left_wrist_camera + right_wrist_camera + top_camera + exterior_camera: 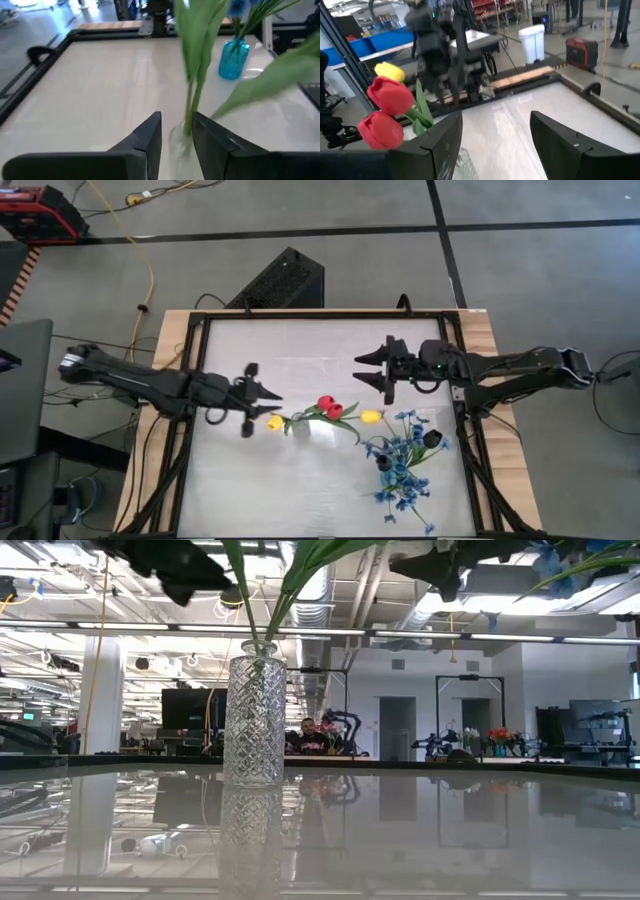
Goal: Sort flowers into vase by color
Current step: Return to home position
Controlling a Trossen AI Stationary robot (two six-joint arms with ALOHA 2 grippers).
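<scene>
Left gripper [274, 392]: over the white table [300, 345], left of centre. Its fingers are parted by only a narrow gap and hold nothing. In its wrist view the fingertips [152, 127] frame the green stems [192, 75], which stand just beyond them.

Clear vase [255, 720]: cut glass, upright on the table just in front of that gripper. The low view shows the stems rising out of its neck.

Flowers of the clear vase: two red tulips [328, 406] sit close together above its mouth. One yellow tulip [275, 422] leans out toward the left gripper. A second yellow tulip [370, 417] shows between the two vases, on a curved green stem that leads back toward the clear one.

Blue vase [232, 60]: upright, farther toward the right side of the table and apart from the clear vase. It carries the bushy sprays of small blue blossoms [400, 475]. Two black-headed stems show in that bunch.

Right gripper [361, 368]: over the table, right of centre, pointing toward the left arm [435, 50]. Its jaws are spread wide and empty. Its wrist view looks past the red and yellow tulips to that arm beyond.

Beyond the table: a large open room with ceiling lights and a white column [103, 690]. A person [305, 732] is far behind the clear vase.
</scene>
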